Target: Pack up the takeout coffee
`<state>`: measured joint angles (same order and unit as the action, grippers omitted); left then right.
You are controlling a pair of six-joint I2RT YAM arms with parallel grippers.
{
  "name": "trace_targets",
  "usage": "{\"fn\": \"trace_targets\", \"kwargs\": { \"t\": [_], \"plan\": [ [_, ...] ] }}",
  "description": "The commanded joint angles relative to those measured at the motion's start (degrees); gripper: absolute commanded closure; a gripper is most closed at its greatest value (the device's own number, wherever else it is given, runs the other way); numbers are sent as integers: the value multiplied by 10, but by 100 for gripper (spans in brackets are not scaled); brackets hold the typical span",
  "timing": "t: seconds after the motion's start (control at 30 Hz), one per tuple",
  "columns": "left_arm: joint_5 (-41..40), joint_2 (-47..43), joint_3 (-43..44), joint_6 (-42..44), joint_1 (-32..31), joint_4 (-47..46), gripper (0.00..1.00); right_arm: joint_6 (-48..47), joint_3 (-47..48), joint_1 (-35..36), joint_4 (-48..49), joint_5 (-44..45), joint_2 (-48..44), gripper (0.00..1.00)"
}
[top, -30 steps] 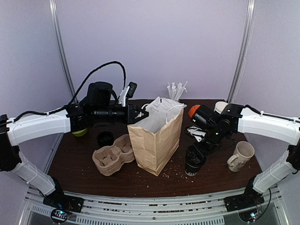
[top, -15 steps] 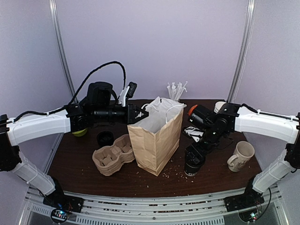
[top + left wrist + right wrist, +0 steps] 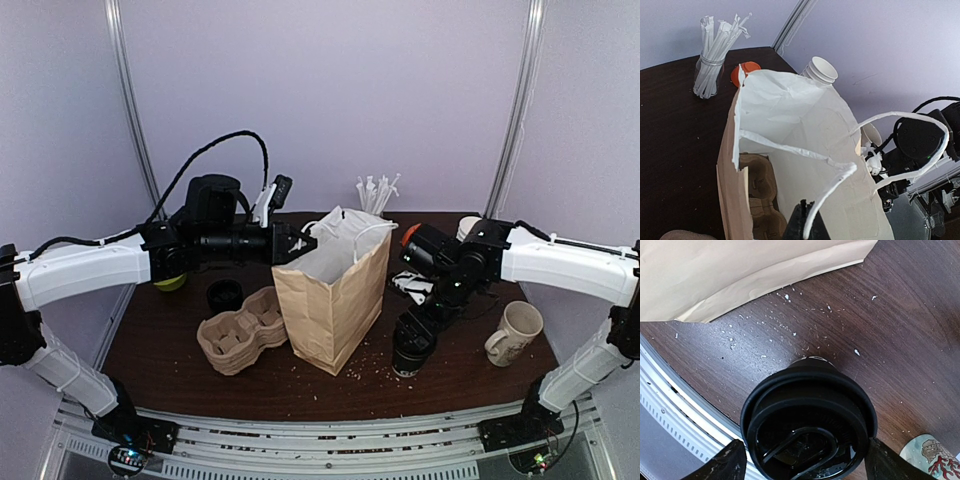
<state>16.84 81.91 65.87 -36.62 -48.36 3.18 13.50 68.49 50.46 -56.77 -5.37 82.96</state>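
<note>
- Top view: the takeout coffee [image 3: 408,364] stands upright on the table [image 3: 180,330], near and to the right of the paper bag [image 3: 330,295], with bare table between them. The right gripper [image 3: 414,338] hangs straight over the cup with its fingers down at lid height. The left gripper [image 3: 296,243] reaches in from the left to the bag's far-left rim. A cream mug [image 3: 514,332] sits further right, well clear.
- Left wrist view: the left gripper [image 3: 804,224] is closed and appears to pinch the bag's rim beside a white handle [image 3: 900,116]. The paper bag [image 3: 810,125] stands with its mouth wide open. The coffee does not show here.
- Right wrist view: the right gripper [image 3: 805,455] is spread wide, one finger [image 3: 730,462] either side of the takeout coffee [image 3: 807,420]. The fingers sit at or just beside the lid's rim, and no firm squeeze can be made out.
- Judgement: the step in hand is the grasp on the cup. Next comes a gentle squeeze below the lid, a straight lift, a carry left over the bag mouth and a lowering inside without tipping.
</note>
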Motion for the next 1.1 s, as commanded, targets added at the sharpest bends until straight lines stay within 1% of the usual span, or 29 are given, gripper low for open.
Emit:
{"fn": "trace_targets", "kwargs": {
  "t": [0.0,0.23,0.33,0.4,0.47,0.53,0.63,0.73,0.8,0.83,0.9,1.07],
  "plan": [
    [-3,-11,-10,5,2,-4,100,15,6,3,-12,2,-5,19],
    [-4,-11,-10,6,2,-4,100,81,14,8,-12,15,-13,30],
    [-4,-12,-10,6,3,-5,100,110,14,12,-10,17,-20,31],
    [-3,-12,-11,6,2,-5,100,119,17,19,-8,10,-23,28],
    [-2,-11,-12,6,2,-7,100,115,22,25,-12,6,-24,18],
    [-1,-12,-14,6,3,-9,100,93,28,28,-17,13,-26,12],
    [-1,-13,-16,6,2,-11,100,35,39,29,-22,18,-31,7],
    [-2,-14,-17,7,2,-12,100,-32,34,29,-9,28,-46,7],
    [-3,-14,-17,8,2,-12,100,-77,33,32,8,-1,-55,8],
    [-3,-15,-16,8,3,-11,100,-90,32,32,12,1,-56,8],
    [-6,-16,-15,10,3,-6,100,-109,37,33,6,15,-51,8],
    [-12,-18,-17,13,3,-5,100,-128,30,33,16,16,-47,7]
  ]
}}
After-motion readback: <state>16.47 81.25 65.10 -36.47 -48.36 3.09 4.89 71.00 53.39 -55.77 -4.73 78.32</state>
